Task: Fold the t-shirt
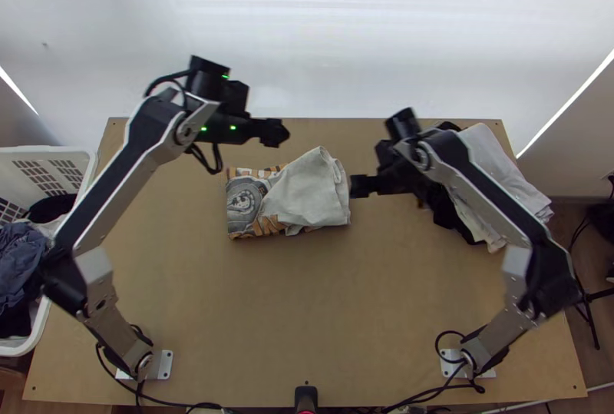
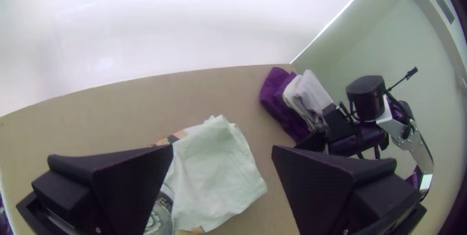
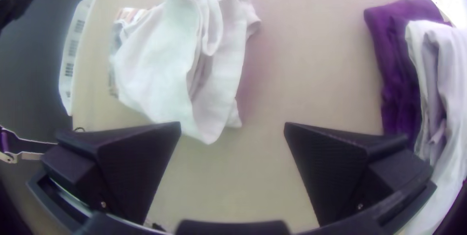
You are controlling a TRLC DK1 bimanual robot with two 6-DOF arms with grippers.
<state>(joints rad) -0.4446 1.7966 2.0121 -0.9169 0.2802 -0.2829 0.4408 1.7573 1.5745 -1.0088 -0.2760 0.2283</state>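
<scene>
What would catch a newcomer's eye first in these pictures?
Probably the t-shirt mid-table, its pale cloth lapped over the printed part. Next, the open left gripper and open right gripper, at either side of the shirt as the top view shows it. Then the pile of cloths at the table's far right.

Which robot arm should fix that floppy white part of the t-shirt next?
Probably the right. Its open gripper is right beside the white part, and the clothes pile is on that side too. The left gripper is farther off, nearer the printed part.
</scene>
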